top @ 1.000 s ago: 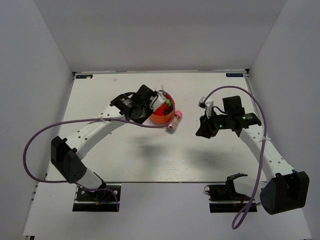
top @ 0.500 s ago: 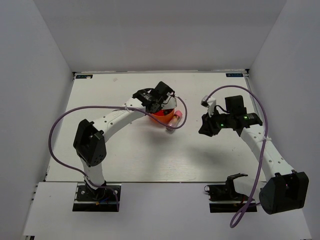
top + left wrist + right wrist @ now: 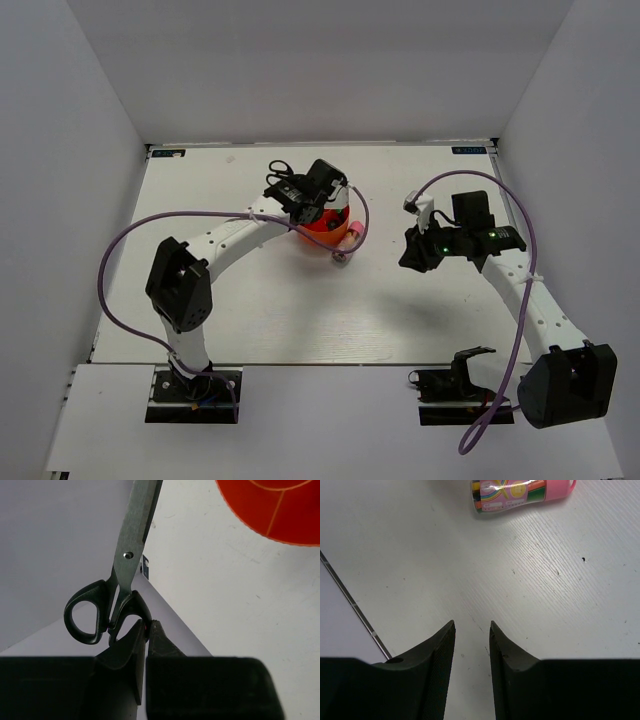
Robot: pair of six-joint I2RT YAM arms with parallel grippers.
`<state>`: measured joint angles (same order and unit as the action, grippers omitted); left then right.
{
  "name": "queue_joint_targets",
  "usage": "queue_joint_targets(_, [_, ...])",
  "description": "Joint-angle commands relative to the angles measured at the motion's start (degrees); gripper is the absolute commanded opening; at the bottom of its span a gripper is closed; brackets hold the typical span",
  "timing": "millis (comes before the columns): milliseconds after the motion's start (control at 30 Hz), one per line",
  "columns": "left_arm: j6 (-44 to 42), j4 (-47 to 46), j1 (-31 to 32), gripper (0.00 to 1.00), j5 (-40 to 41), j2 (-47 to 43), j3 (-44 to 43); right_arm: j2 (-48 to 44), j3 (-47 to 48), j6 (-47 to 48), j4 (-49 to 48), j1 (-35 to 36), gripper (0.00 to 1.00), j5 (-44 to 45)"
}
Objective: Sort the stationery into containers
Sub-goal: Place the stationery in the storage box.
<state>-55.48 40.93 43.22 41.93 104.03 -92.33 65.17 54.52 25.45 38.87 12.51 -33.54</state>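
Left gripper (image 3: 146, 627) pinched shut on one handle loop of the scissors (image 3: 131, 555), at 11 o'clock of the orange tub (image 3: 270, 510); right gripper (image 3: 471, 630) part open, empty, tube (image 3: 520, 492) at its 9 o'clock; risk: so thin a pinch lets scissors swivel, landing outside the tub.

No word or number can be read anywhere. The pink-capped clear tube (image 3: 520, 492), at 12 o'clock in the right wrist view, carries a bright printed label whose small lettering is too blurred to make out. In the top view the table (image 3: 300, 320) bears a corner sticker (image 3: 170, 153) at 11 o'clock and a second corner sticker (image 3: 468, 150) at 1 o'clock, both too small to read.
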Motion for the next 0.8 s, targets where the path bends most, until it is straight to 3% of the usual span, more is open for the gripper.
queue_joint_targets(0, [-2.2, -2.6, -0.4, 0.01, 3.9, -2.8, 1.8, -1.4, -0.1, 0.6, -1.2, -0.6, 0.38, -0.1])
queue_joint_targets(333, [4.9, 10.3, -0.1, 0.01, 3.6, -7.5, 4.7, -1.1, -0.2, 0.6, -1.3, -0.6, 0.38, -0.8])
queue_joint_targets(767, [0.8, 6.3, 1.3, 0.01, 2.0, -10.1, 13.4, -0.6, -0.1, 0.1, -1.1, -1.1, 0.38, -1.3])
